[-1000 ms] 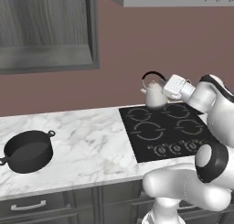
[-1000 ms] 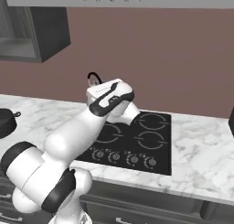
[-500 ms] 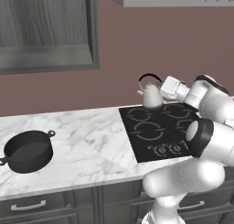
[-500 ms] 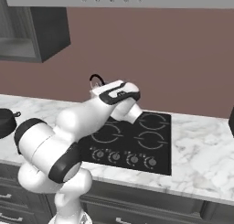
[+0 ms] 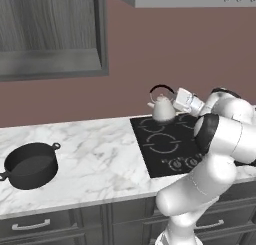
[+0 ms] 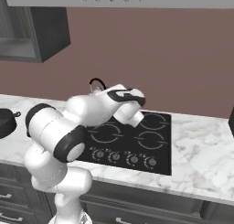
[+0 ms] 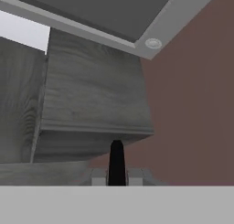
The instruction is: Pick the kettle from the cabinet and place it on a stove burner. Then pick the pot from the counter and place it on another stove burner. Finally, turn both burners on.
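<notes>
Since the earlier frames the arm has swung the kettle (image 5: 163, 109) further toward the left and lower, so now it sits low at the back-left ring of the black glass cooktop (image 5: 165, 161), whether touching I cannot tell. The gripper (image 5: 175, 100) is clamped together on the thin black arched handle (image 7: 116, 162). The kettle is pale, rounded and smooth, upright, its short spout pointing away from the fingers, toward the matte black pot (image 5: 30, 165) well apart on the veined marble counter (image 5: 95, 164)
</notes>
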